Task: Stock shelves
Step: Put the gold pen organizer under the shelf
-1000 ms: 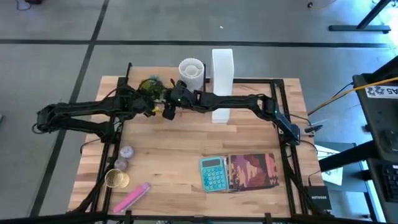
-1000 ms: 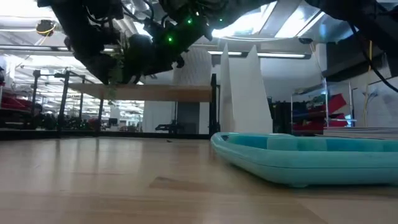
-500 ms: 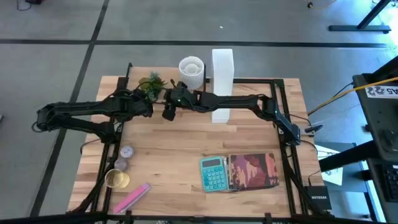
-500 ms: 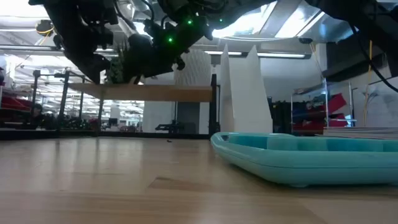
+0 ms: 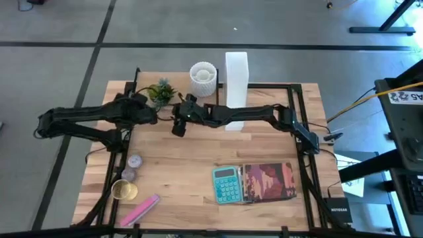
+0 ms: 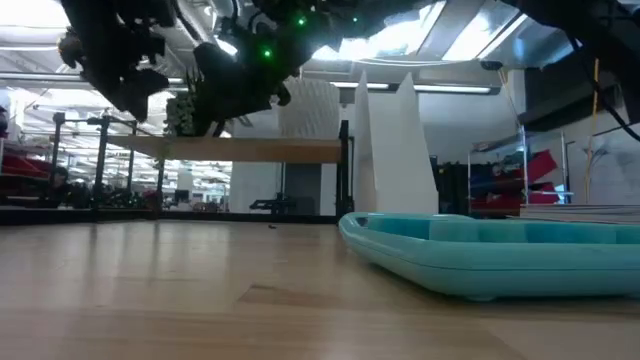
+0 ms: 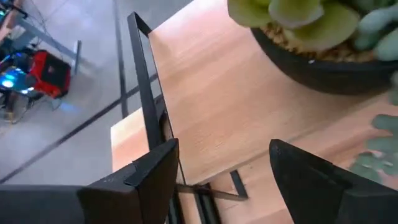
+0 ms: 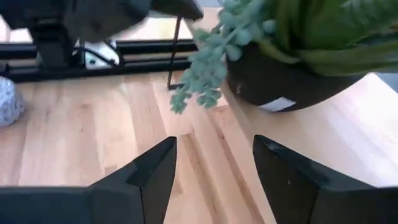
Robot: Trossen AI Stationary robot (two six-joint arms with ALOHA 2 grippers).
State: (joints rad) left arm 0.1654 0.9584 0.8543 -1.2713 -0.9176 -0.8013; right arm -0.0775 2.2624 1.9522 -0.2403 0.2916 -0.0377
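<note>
The shelves (image 5: 180, 94) stand at the table's far left, a light-wood board (image 6: 250, 150) on thin black posts. A small green plant (image 5: 160, 90) in a dark pot (image 7: 323, 62) rests by its base on the board (image 8: 323, 143). My left gripper (image 5: 151, 116) hovers open just left of and nearer than the plant; the wrist view shows its gap (image 7: 224, 155) empty. My right gripper (image 5: 178, 127) hovers open on the near side of the plant (image 8: 280, 81), and its gap (image 8: 214, 149) is empty too.
A white ribbed vase (image 5: 203, 76) and a tall white file box (image 5: 236, 79) stand at the back. A teal calculator (image 5: 228, 184) and a book (image 5: 268, 182) lie near the front, with a pink item (image 5: 140, 210), a gold ring (image 5: 123, 190) and stones (image 5: 134, 162) at the front left.
My left gripper has drawn back from the plant toward the table's left edge and risen a little. My right gripper has backed slightly toward the near edge. The plant stays upright on the shelf board, now uncovered from above.
</note>
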